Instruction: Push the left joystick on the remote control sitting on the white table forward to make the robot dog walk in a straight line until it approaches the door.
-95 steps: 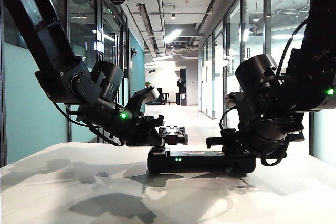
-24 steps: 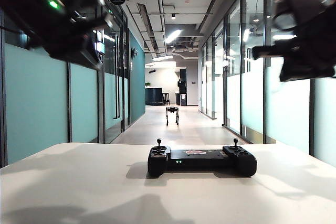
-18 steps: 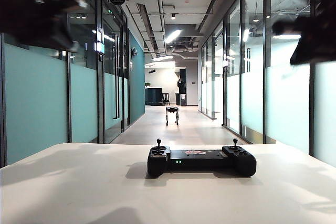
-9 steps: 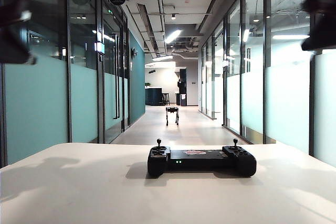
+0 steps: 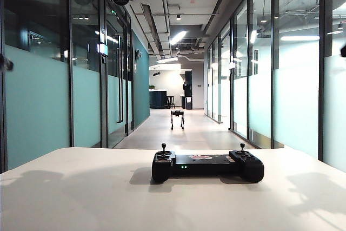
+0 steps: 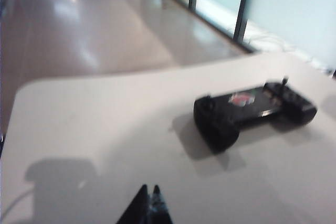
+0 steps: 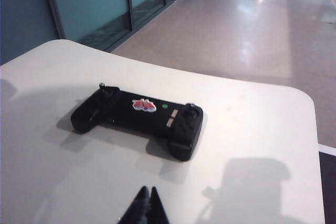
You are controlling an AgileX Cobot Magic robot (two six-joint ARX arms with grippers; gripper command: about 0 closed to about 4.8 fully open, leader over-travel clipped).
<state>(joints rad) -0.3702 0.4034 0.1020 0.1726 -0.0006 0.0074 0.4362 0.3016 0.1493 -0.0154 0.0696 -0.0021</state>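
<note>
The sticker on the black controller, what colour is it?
Reddish-pink, on the remote control's flat middle; the right wrist view shows it best.

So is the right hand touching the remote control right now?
Apart. In the right wrist view the shut right hand hangs above bare white table, well clear of the remote control.

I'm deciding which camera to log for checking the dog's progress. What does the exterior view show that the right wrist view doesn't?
Only the exterior view shows the whole robot dog standing far down the corridor, plus the ceiling lights; no gripper is clear in it. Only the right wrist view shows the right gripper, fingertips shut together, empty, raised back from the controller. Both show the remote control lying untouched on the white table, with the left joystick upright.
</note>
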